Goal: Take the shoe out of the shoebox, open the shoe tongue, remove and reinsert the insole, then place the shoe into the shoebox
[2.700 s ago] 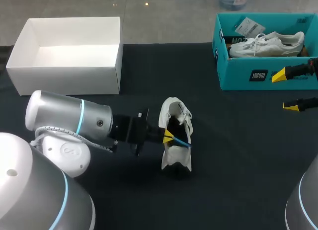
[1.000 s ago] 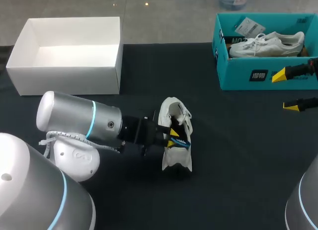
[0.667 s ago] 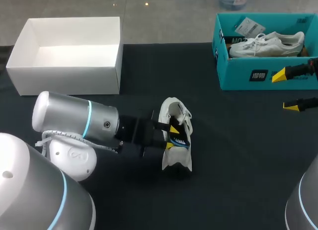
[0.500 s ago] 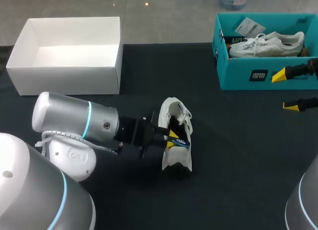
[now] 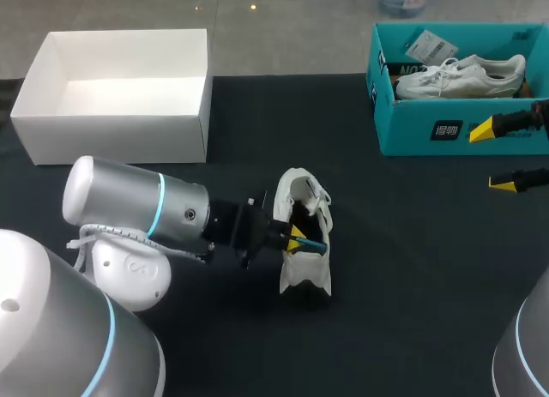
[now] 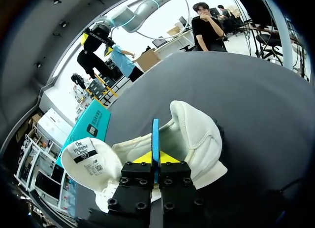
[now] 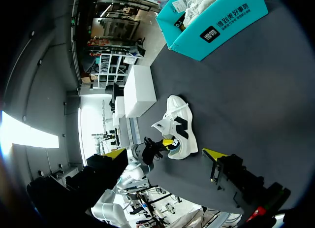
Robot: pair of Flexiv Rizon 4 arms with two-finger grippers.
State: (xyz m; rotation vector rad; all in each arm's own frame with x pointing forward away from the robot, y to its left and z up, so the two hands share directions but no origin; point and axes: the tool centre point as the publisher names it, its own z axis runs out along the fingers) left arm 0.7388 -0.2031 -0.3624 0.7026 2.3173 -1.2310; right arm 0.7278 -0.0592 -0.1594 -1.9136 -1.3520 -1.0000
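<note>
Dark tabletop [image 5: 412,268] carries a white shoe [image 5: 306,277] near its middle, the opening turned toward my left arm. My left gripper [image 5: 294,237] sits at that opening, its yellow-tipped fingers clenched almost together on the thin blue edge of the insole [image 5: 314,243]. In the left wrist view the insole [image 6: 155,134] stands on edge between the two fingers and runs straight ahead of the gripper into the shoe. The padded heel collar curves around just ahead of the fingertips. The tongue [image 6: 91,161], with a printed label on it, folds out beside the gripper.

My right gripper [image 5: 496,157] hangs well apart from the shoe, its fingers spread wide and grasping nothing. It is just in front of the near wall of the teal shoebox [image 5: 412,127]. A second white shoe [image 5: 463,75] lies inside that box, beyond the right gripper. A white box [image 5: 120,123] stands beyond my left arm, well apart from the left gripper and the shoe.
</note>
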